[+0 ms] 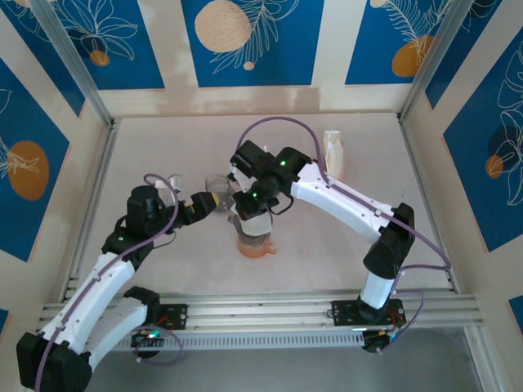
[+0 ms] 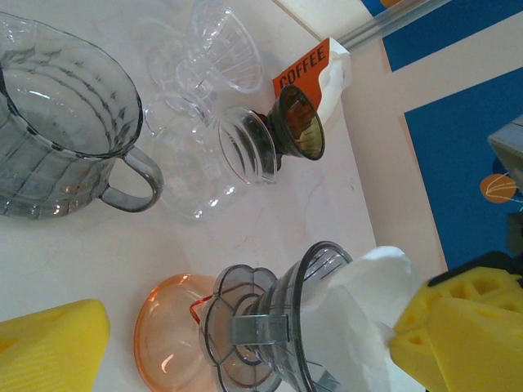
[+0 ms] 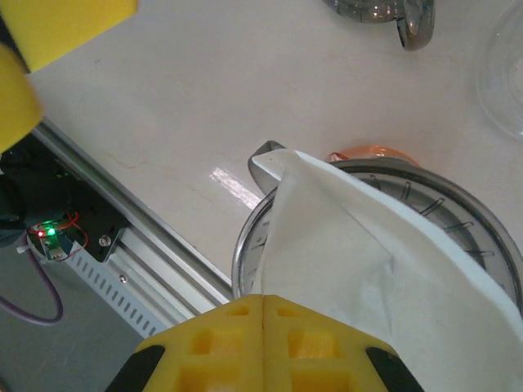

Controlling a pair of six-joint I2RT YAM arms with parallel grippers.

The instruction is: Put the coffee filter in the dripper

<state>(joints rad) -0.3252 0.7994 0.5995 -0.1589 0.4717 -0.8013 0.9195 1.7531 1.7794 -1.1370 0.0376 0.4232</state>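
Note:
A clear grey dripper (image 2: pixel 278 327) stands on an orange base (image 2: pixel 167 335) near the table's front. The white coffee filter (image 3: pixel 368 261) lies partly inside the dripper (image 3: pixel 242 253) and sticks out over its rim. My right gripper (image 3: pixel 263 300) is shut on the filter's edge, right above the dripper (image 1: pixel 252 237). My left gripper (image 1: pixel 216 201) is open just left of the dripper, with nothing in it. One of its yellow fingers (image 2: pixel 49 347) shows at the lower left. The filter (image 2: pixel 359 302) runs up to a yellow finger block at the right of the left wrist view.
A glass jug (image 2: pixel 57 131), a clear dripper, a clear carafe and a dark brown dripper (image 2: pixel 298 122) stand behind. A coffee bag (image 1: pixel 333 153) leans at the back right. The metal rail (image 3: pixel 147 245) runs along the near table edge.

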